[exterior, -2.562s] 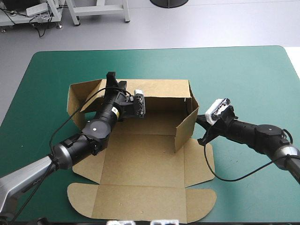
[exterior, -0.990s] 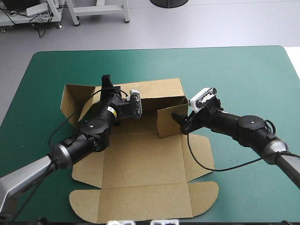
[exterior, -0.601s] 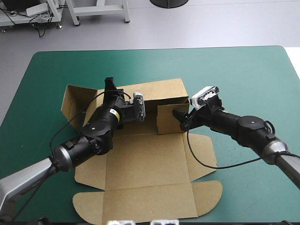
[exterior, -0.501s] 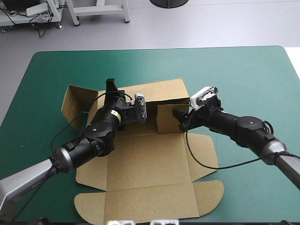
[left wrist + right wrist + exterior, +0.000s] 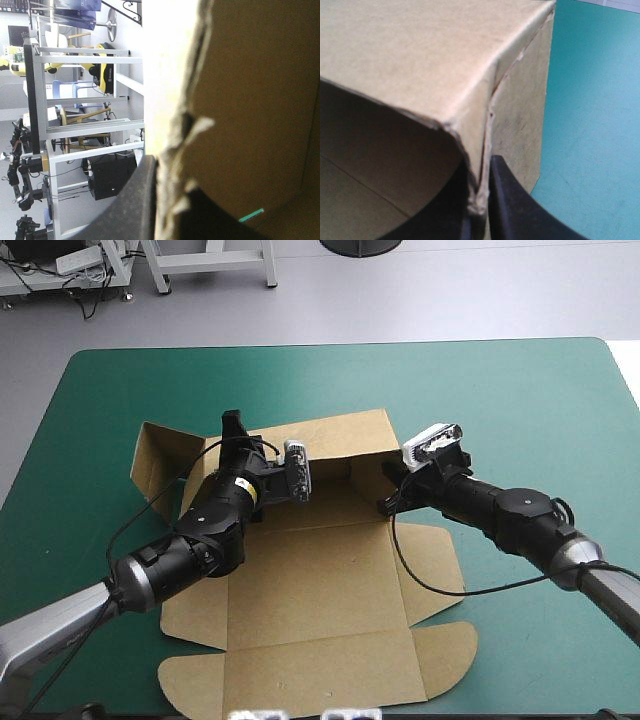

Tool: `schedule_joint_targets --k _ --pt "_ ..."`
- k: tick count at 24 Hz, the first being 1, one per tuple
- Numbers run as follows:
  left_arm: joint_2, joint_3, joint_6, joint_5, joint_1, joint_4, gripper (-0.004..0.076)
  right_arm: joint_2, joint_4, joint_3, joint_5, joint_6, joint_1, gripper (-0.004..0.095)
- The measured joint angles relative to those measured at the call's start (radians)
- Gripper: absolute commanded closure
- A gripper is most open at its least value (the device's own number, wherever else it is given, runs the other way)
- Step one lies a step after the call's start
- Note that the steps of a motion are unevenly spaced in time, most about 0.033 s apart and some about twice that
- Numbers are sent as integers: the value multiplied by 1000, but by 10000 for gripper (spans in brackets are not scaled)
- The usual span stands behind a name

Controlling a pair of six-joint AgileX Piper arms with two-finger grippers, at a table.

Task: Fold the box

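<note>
One back wall [image 5: 345,435] is standing; my left black-finned hand [image 5: 172,210] and right hand [image 5: 480,205] are each pinching the brown cardboard box [image 5: 320,580], mid-frame on the teal-green worktop [image 5: 520,390]; front flaps [image 5: 320,680] are lying flat.

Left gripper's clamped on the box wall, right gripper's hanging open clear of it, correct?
No: the right gripper is also shut on the box, pinching a raised wall, as the right wrist view shows. The left gripper is clamped on it.

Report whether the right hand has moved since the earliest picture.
Yes. The right hand, shut on the box, has shifted inward, away from the table's right edge.
</note>
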Motion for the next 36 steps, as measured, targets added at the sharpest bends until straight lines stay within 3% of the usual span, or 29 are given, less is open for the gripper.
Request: schedule_joint_targets --k 3,5,7,9,10,13,16,21,25,31,36 --pt "-1 0 0 0 0 -2 659 0 0 -1 -1 9 0 924" --pt "-1 0 0 0 0 -13 527 0 0 -1 -1 12 0 924" --pt "-1 -3 -20 13 -10 -41 272 0 0 -1 -1 20 0 924" --pt "0 -35 -35 31 -38 -110 148 1 -15 -2 2 41 0 924" --pt "1 -68 -37 38 -61 -145 129 1 -29 -4 7 56 1 924" --pt "1 -154 -17 118 -106 -241 127 1 -57 -7 15 90 1 925" --pt "-3 -266 121 257 -178 -498 127 1 -61 -7 1 101 2 925" --pt "-24 -379 253 368 -223 -768 147 1 -77 -8 -11 116 5 925" --pt "-30 -475 305 491 -225 -876 151 0 -143 -13 -16 164 6 925" --pt "-30 -604 323 561 -203 -908 209 -7 -371 -31 -13 366 -6 925" --pt "-38 -686 325 572 -28 -908 238 -26 -625 -72 104 592 -105 925"
